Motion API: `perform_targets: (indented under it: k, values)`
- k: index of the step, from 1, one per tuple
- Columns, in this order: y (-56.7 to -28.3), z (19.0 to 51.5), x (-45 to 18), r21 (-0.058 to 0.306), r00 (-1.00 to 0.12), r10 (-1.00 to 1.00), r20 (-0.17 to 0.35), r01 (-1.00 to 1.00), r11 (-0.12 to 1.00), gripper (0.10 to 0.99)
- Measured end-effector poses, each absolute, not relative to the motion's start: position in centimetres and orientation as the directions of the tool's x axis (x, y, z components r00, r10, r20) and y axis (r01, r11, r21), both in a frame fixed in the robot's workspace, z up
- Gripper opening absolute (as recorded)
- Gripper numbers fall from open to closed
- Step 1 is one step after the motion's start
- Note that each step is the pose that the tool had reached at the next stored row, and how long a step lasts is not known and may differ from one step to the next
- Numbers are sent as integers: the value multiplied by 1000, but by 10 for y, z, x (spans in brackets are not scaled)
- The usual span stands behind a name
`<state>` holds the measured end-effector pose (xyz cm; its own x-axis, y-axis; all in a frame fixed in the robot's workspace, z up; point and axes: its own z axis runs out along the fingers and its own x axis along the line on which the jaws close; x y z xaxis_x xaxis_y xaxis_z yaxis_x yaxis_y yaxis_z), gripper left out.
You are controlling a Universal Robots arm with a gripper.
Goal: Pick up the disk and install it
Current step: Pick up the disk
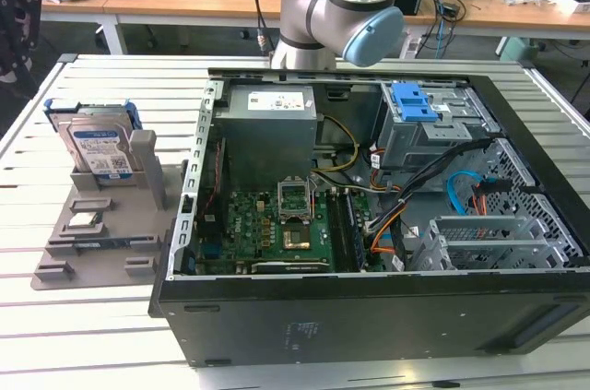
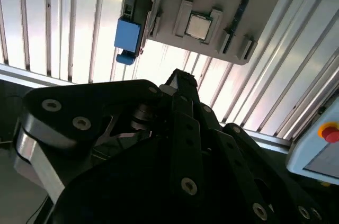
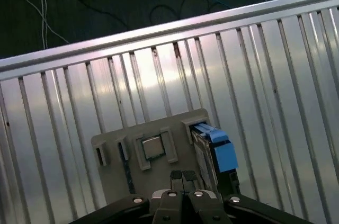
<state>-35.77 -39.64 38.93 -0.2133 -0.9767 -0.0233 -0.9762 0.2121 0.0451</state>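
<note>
The disk (image 1: 97,146), a silver drive with a blue-and-white label in a blue carrier frame, stands upright in a grey holder (image 1: 92,233) on the exterior view's left. In the first wrist view my gripper (image 3: 183,176) hangs high above that holder with its two fingertips pressed together and nothing between them. The disk (image 3: 213,150) lies just beside the fingertips there. The second wrist view has the carrier's blue end (image 2: 127,38) beyond the gripper (image 2: 179,78).
An open computer case (image 1: 369,316) lies on the slatted metal table (image 1: 101,335). Its grey drive cage (image 1: 433,136) has a blue latch panel (image 1: 415,102). A small square silver chip (image 1: 85,219) sits in the holder. The arm's joints (image 1: 341,3) rise behind the case.
</note>
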Motion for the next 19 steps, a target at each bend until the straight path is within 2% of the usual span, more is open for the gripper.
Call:
perform_targets:
  k: [9,19]
  values:
    - [-396,389,-358,45,-80,-996,-23,-996,79,102]
    - [-396,389,-358,45,-78,-997,-23,-996,77,102]
